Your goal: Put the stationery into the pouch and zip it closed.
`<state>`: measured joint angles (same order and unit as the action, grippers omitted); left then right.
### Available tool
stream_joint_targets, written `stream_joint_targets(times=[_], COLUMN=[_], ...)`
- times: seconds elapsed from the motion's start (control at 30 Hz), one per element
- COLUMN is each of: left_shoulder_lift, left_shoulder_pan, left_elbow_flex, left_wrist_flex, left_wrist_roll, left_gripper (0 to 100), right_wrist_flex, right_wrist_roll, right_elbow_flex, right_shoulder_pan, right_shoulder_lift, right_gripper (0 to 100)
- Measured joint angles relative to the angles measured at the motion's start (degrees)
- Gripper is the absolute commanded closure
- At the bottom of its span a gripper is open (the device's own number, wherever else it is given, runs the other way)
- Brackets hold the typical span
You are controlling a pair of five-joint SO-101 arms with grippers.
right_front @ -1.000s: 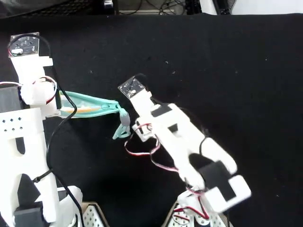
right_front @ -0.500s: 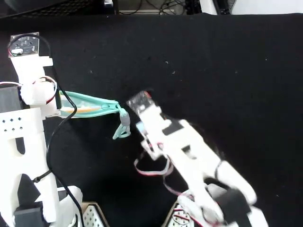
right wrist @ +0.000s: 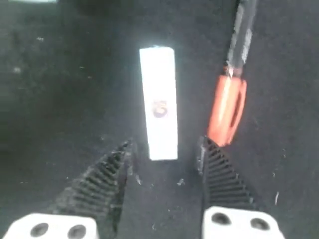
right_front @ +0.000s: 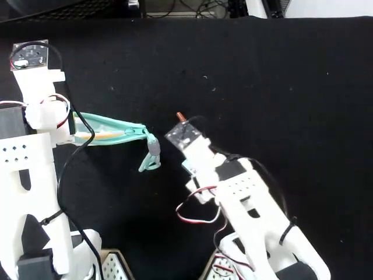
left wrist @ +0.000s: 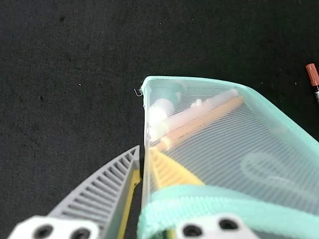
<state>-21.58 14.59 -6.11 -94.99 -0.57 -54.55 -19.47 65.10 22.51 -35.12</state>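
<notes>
The right gripper (right wrist: 164, 146) stood open with nothing in its grasp, its two ribbed fingers spread low over the black table (right wrist: 60, 99). A white eraser (right wrist: 158, 102) lay flat with its near end just inside the gap between the fingertips, touching neither finger as far as could be told. Just beside it lay a pen (right wrist: 228, 107) with an orange cap. The cap's end sat close against one fingertip, and the dark barrel ran away from the gripper.

The left gripper (left wrist: 144, 149) was clamped on the pouch (left wrist: 214, 149), with a grey ribbed finger outside one wall and a yellow-backed one showing through the mesh. The pouch was translucent, finely striped and edged in mint green. Pale and orange sticks lay inside it, pointing toward its far corner.

From above, the pouch (right_front: 111, 130) stuck out edge-on from under the left arm, a mint strap (right_front: 151, 156) trailing from its tip toward the right arm. The pen's end showed just past that arm's wrist. The black table ran on well beyond both arms — toward its far edge and out to the right side.
</notes>
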Motion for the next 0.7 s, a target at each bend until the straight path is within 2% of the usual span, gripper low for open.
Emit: stream_joint_targets(times=[0.27,0.53,0.7], left_shoulder_lift=[0.00,0.00,0.00], left_shoulder_pan=[0.00,0.00,0.00], left_elbow_flex=[-0.09,-0.09,-0.09], left_wrist_flex=[0.00,0.00,0.00], left_wrist_roll=[0.00,0.00,0.00], left_gripper=[97,97,97], right_wrist_flex=[6.77,8.97,10.73], right_wrist_roll=[0.00,0.09,0.09], right_elbow_flex=[-1.41,-1.41,-3.52], right_shoulder_pan=[2.20,2.20,3.52], right_shoulder_lift=[0.00,0.53,8.09], right_gripper=[80.0,80.1,80.1])
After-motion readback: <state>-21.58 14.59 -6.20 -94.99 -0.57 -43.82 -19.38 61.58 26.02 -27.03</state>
